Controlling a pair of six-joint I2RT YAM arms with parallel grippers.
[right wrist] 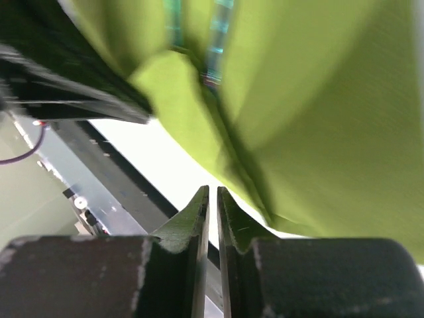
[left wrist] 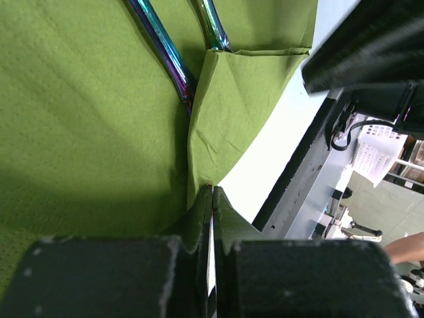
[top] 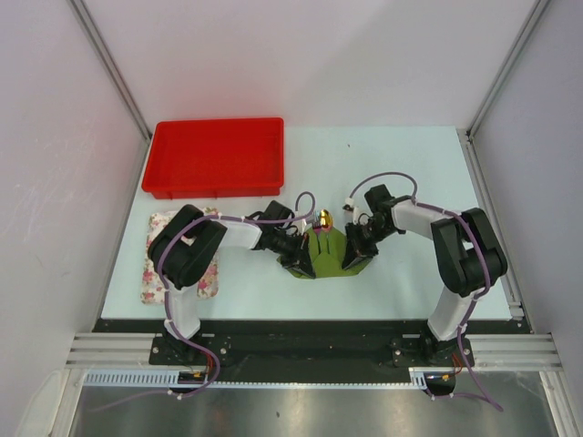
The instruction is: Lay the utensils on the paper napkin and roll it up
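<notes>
The olive-green paper napkin point(top: 330, 250) lies between my two grippers, its sides folded up. In the left wrist view the napkin point(left wrist: 86, 132) fills the frame, and a folded flap point(left wrist: 232, 99) covers two iridescent utensil handles point(left wrist: 163, 50). A golden utensil end point(top: 323, 218) sticks out at the napkin's far side. My left gripper point(left wrist: 212, 190) is shut, its tips pinching the edge of that flap. My right gripper point(right wrist: 212, 190) is at the napkin's right side, nearly closed to a thin slit with nothing in it. Blurred teal handles point(right wrist: 218, 40) show in the fold.
A red tray point(top: 216, 157) stands at the back left. A floral cloth point(top: 155, 278) lies under the left arm. The table's black front rail point(left wrist: 298, 179) runs well in front of the napkin's near edge.
</notes>
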